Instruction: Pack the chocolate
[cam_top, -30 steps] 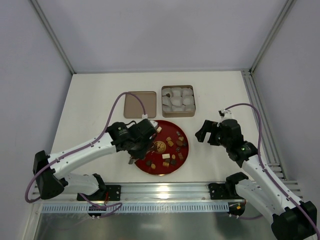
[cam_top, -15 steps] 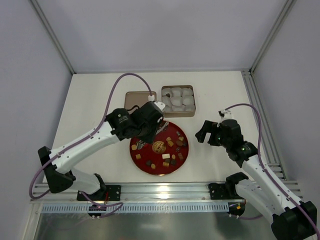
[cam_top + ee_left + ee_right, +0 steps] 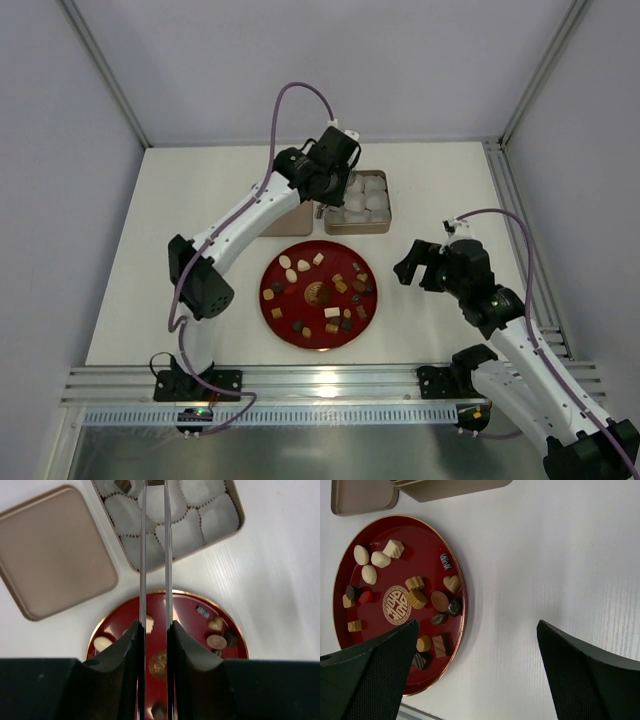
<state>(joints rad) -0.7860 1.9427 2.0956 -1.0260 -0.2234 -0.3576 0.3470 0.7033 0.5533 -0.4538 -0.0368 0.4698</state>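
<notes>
L gripper (image 3: 155,485) tips cut off, prob. over tin (image 3: 237,502); grip unclear.

The plate (image 3: 289,303) is sitting at the front middle of the table (image 3: 170,215), with the chocolates (image 3: 417,599) lying scattered on it. The tin (image 3: 357,231) is lying behind the plate, and the cups (image 3: 190,527) are sitting packed inside it. One piece seems to be resting in a cup at the tin's edge. The lid (image 3: 55,550) is lying just left of the tin. The left gripper (image 3: 335,185) is hovering over the tin, and the right gripper (image 3: 420,265) is hanging right of the plate.
</notes>
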